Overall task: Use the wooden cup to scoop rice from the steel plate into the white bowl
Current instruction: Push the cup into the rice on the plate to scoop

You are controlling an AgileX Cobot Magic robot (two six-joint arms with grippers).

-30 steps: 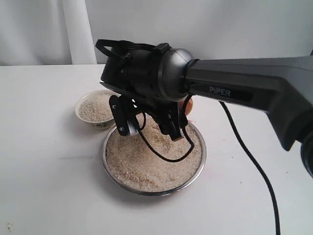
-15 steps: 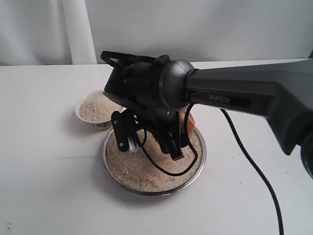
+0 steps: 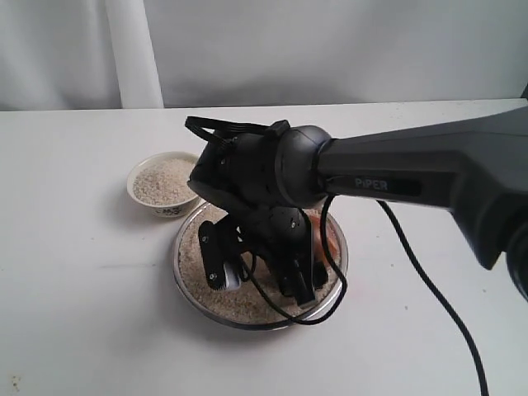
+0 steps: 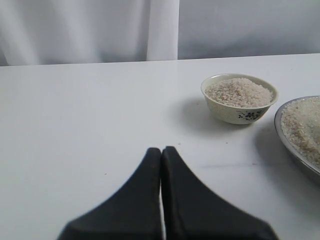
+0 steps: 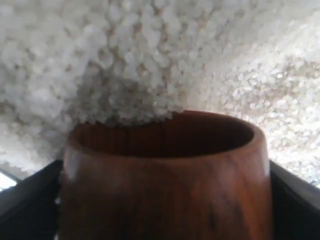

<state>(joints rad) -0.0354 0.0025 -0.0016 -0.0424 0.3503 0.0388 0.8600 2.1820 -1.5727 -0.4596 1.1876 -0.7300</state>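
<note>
Got the right end effector (image 3: 257,276) pinching the wooden cup (image 5: 165,200), rim dug into rice (image 5: 150,60) in the steel plate (image 3: 176,261) beside the white bowl (image 4: 239,114), left end effector (image 4: 161,155) pressed together over the bench (image 4: 75,125).

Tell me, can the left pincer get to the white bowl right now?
Probably yes. In the left wrist view, only bare white table lies between the shut left pincer and the white bowl, and the right arm hangs over the steel plate, not the bowl.

The white bowl (image 3: 153,205) stands just behind-left of the steel plate (image 3: 178,266), rice (image 3: 162,181) in both.
</note>
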